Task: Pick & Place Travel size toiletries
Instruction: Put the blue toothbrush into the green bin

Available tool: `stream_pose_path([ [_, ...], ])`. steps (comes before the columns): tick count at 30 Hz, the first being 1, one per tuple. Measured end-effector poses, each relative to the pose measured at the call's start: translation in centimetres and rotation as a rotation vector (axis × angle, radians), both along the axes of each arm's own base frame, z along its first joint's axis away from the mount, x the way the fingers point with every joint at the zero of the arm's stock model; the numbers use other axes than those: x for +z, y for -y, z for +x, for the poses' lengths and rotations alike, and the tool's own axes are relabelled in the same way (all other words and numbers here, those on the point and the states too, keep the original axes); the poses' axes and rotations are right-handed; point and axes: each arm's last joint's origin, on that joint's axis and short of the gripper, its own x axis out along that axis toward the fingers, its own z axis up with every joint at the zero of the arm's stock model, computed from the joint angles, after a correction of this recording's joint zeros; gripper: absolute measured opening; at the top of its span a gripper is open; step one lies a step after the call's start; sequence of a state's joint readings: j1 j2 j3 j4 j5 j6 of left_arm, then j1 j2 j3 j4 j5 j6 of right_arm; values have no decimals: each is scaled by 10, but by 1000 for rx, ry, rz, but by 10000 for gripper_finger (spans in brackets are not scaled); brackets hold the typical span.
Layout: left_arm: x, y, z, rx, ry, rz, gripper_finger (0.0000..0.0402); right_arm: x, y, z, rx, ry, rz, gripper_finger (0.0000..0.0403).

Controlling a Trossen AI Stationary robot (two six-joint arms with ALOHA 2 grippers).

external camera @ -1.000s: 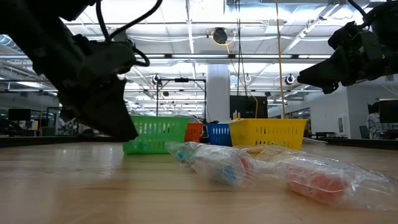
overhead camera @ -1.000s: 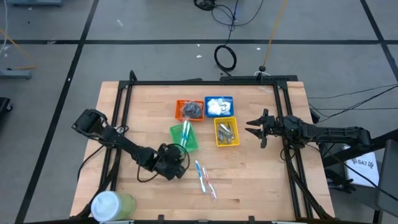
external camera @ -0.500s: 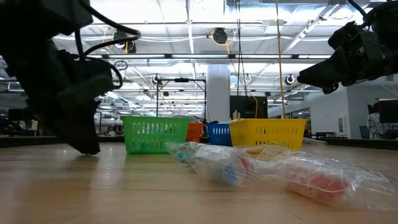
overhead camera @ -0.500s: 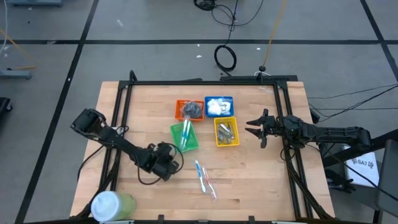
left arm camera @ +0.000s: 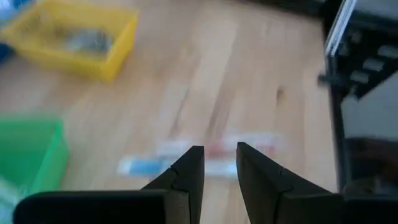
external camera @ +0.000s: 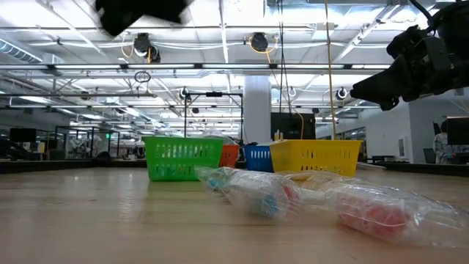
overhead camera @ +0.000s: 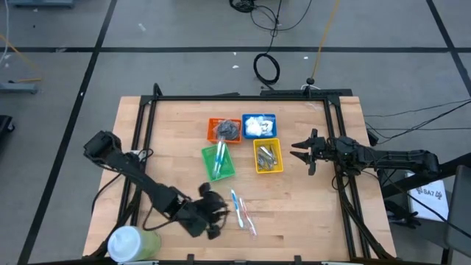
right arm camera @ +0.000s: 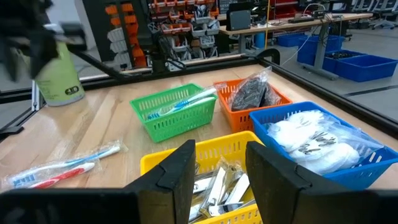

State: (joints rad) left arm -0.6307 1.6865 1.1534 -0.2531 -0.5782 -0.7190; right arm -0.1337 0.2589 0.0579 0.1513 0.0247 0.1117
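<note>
The left gripper (overhead camera: 215,215) hangs over the near part of the table (overhead camera: 309,213), just beside the two wrapped toothbrushes (overhead camera: 243,212) that lie loose on the wood. Its arm comes from the left edge and bends low across the table, the fingers pointing toward the toothbrushes. In its wrist view the two dark fingers (left arm camera: 189,171) stand a little apart with only a narrow gap, and nothing is between them; the toothbrushes (left arm camera: 205,162) show blurred just beyond the tips. In the low view only a dark piece of this arm shows at the upper edge, cut off. The toothbrushes (external camera: 308,198) fill the front of that view in clear wrap.

A white-and-green tub (overhead camera: 132,241) stands at the near left corner, partly cut off by the picture's edge.

Farther in, four small baskets sit close together. The green basket (overhead camera: 218,162) holds two more toothbrushes, the yellow basket (overhead camera: 267,156) holds silver clippers, the orange basket (overhead camera: 224,129) holds dark discs in wrap, and the blue basket (overhead camera: 259,126) holds white packets.

The right gripper (overhead camera: 304,151) waits to the right of the yellow basket, held above the table, its arm stretched straight in from the right edge. Its fingers (right arm camera: 177,168) are apart and empty. In its wrist view the near wall of the yellow basket is partly hidden behind them.
</note>
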Motion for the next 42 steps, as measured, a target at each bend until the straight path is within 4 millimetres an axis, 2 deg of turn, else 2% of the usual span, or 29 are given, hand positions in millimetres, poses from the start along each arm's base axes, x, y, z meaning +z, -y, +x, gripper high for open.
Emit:
stream_pose_path([
  [3,19,4,28,-7,-5,63,92,-1,0,0,0,-6,1,130],
  [5,19,6,45,-41,-74,127,92,0,0,0,0,-4,0,130],
  [9,-7,9,76,-139,-287,261,92,-1,0,0,0,-9,1,130],
  [13,-43,8,91,-341,-468,274,92,-1,0,1,0,-10,2,130],
  [16,-64,8,95,-492,-542,242,92,-1,0,1,0,-10,2,130],
  [19,-72,8,97,-611,-562,265,92,-1,0,1,0,-10,1,130],
  [25,-68,18,94,-730,-513,469,92,-1,0,1,0,-9,1,130],
  [29,-69,26,92,-734,-480,556,93,-1,0,1,0,-9,1,130],
  [34,-70,25,91,-767,-504,674,96,-1,0,1,0,-9,1,130],
  [37,-71,20,90,-769,-538,683,121,-1,0,1,0,-9,1,130],
  [42,-71,6,96,-722,-564,665,191,-1,0,1,0,-9,1,130],
])
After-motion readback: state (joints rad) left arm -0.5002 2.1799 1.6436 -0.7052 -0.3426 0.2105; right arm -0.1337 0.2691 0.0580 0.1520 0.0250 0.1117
